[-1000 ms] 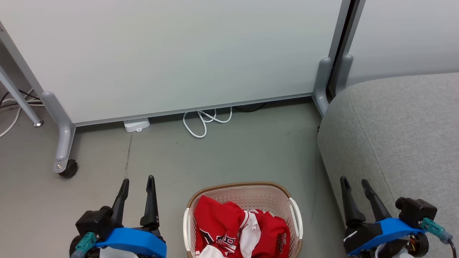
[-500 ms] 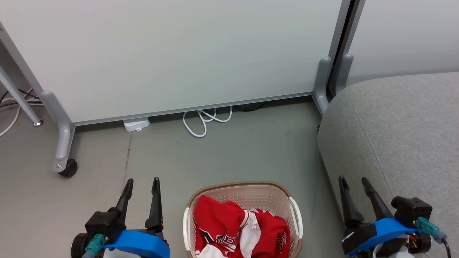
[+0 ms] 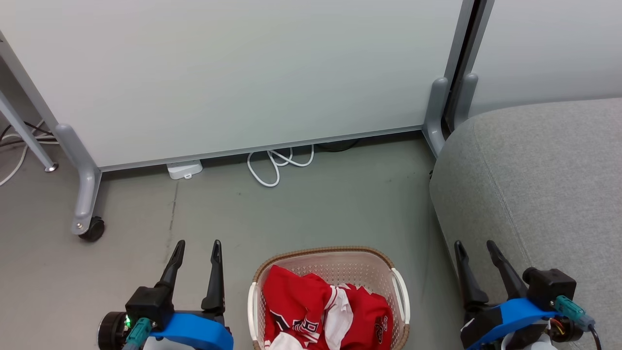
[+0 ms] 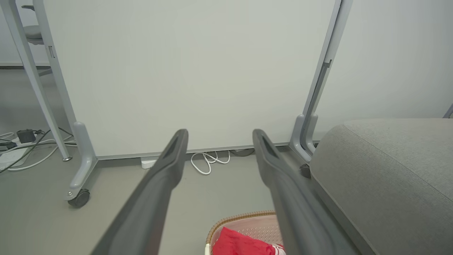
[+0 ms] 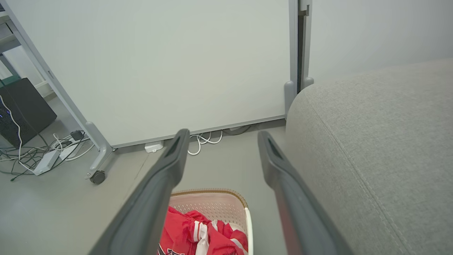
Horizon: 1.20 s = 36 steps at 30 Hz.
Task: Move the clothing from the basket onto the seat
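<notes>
Red clothing (image 3: pixel 323 311) with white stripes lies heaped in the cream basket (image 3: pixel 335 256) with a brown rim, on the floor at the bottom centre of the head view. The clothing (image 5: pixel 198 232) and the basket (image 5: pixel 212 202) also show low in the right wrist view, and the basket (image 4: pixel 247 221) in the left wrist view. The light grey seat (image 3: pixel 544 180) rises on the right. My left gripper (image 3: pixel 198 245) hangs open left of the basket, holding nothing. My right gripper (image 3: pixel 474 246) hangs open between the basket and the seat's side.
A white wheeled partition (image 3: pixel 233 73) stands behind the basket, with a caster (image 3: pixel 92 228) at the left. A coiled white cable (image 3: pixel 277 165) and a small white box (image 3: pixel 184 170) lie at its foot. More cables and a power strip (image 5: pixel 46 157) lie far left.
My left gripper has shifted right, toward the basket, and slightly down the view. My right gripper has turned slightly in place. The basket and clothing stay where they were.
</notes>
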Tool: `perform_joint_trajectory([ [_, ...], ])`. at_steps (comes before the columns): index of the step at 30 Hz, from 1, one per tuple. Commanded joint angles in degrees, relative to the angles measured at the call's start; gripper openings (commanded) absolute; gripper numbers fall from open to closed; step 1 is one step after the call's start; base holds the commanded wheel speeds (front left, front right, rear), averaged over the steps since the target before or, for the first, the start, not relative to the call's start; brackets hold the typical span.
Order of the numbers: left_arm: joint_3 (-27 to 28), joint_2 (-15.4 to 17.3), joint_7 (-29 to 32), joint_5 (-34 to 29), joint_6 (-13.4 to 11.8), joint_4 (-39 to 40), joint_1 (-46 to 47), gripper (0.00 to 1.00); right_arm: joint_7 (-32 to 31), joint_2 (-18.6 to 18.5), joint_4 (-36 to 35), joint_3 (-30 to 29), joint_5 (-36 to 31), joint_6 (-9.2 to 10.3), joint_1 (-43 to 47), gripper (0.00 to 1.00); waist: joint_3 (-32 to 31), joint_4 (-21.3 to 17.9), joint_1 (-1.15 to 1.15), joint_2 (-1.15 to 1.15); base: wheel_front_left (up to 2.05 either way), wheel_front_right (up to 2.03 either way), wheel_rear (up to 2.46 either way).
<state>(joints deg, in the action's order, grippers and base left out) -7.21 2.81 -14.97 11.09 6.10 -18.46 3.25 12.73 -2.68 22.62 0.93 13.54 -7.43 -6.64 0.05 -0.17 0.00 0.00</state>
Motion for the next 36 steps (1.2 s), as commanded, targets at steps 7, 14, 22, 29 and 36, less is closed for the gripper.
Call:
perform_joint_trajectory([
  [7,0.2,0.1,-0.3,0.0,0.0,-0.4,0.5,1.0,0.5,-0.4,0.3,0.1,-0.2,-0.08,-0.6,1.0,-0.3,0.1,0.0,0.0,0.0,0.0,0.0],
  [14,0.2,0.1,-0.3,-0.2,-0.1,-0.3,0.0,1.0,0.3,-0.4,0.4,0.4,0.2,-0.07,-0.4,1.0,-0.3,0.0,0.0,0.0,0.0,0.0,0.0],
  [22,-0.1,0.1,-0.3,-0.2,0.1,-1.4,1.3,1.0,0.3,-0.4,-1.4,2.2,0.8,-0.07,-2.8,1.0,4.1,-2.2,0.0,0.0,0.0,0.0,0.0],
  [29,-0.2,0.2,-0.3,-0.5,0.5,-6.1,4.2,1.0,0.7,-0.3,-3.3,5.8,1.4,-0.07,-6.7,1.0,11.1,-6.0,0.0,0.0,0.0,0.0,0.0],
  [36,-1.5,0.4,0.2,-0.5,0.8,-14.7,9.4,1.0,1.3,-0.3,-4.7,8.5,2.3,-0.07,-10.7,1.0,18.2,-9.9,0.0,0.0,0.0,0.0,0.0],
])
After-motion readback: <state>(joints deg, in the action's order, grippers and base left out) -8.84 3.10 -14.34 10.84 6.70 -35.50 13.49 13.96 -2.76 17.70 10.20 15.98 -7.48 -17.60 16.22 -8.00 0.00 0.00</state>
